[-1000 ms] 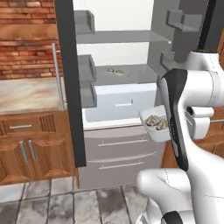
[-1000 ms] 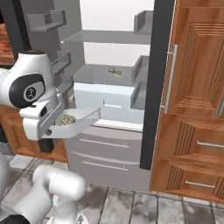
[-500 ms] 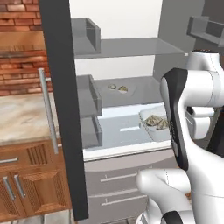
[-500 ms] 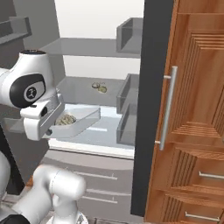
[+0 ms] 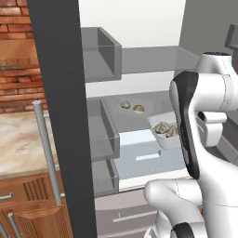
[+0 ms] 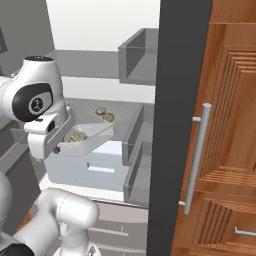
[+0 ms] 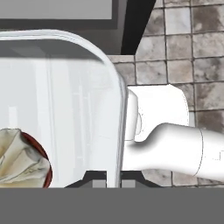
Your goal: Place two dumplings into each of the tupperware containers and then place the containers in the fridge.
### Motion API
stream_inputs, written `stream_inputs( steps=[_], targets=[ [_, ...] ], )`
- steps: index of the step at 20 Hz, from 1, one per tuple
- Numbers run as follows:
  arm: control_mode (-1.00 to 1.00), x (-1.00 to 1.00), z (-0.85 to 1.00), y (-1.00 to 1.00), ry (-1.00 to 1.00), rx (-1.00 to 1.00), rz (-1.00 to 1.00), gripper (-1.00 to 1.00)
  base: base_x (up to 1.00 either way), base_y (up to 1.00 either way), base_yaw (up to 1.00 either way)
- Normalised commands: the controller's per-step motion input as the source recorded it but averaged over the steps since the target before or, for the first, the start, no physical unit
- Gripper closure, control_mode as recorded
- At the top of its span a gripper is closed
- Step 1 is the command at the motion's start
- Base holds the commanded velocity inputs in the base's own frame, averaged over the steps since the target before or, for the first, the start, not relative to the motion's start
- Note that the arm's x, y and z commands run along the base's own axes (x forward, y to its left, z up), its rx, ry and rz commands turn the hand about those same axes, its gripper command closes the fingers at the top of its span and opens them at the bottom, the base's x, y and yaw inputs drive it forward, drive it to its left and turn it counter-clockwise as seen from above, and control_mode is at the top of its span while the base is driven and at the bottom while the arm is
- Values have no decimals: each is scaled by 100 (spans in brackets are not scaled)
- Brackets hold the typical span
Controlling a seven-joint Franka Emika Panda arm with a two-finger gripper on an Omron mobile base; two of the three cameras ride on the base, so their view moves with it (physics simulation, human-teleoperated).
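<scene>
hand view shows the gripper [image 7: 106,177] clamped on the rim of a tupperware container [image 7: 78,87] holding a dumpling [image 7: 19,159]. from the base views, the fridge [image 5: 139,60] shelf lies straight ahead, where the other container's dumplings [image 5: 132,107] already sit.

Dumpling-filled container [image 5: 166,134] before open fridge [image 5: 139,60]

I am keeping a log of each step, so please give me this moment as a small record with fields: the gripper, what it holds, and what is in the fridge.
gripper: two-finger gripper, shut on the rim of the carried container
carried container: shallow pale grey-white rectangular tupperware tray, held in the air in front of the open fridge
contents of carried container: olive-tan speckled dumplings
fridge: tall dark grey fridge, door open, white inside
on the fridge shelf: two more dumplings in a second pale tray
</scene>
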Motion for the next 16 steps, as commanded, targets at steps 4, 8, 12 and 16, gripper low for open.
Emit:
stream_inputs(
  steps=[4, 8, 12, 16],
  targets=[
    [100, 0, 0, 0, 0, 0, 0, 100, 45, 0, 0],
    [100, 0, 0, 0, 0, 0, 0, 100, 55, 0, 0],
    [100, 0, 0, 0, 0, 0, 0, 100, 67, 0, 0],
    [100, 0, 0, 0, 0, 0, 0, 100, 44, 0, 0]
  ],
)
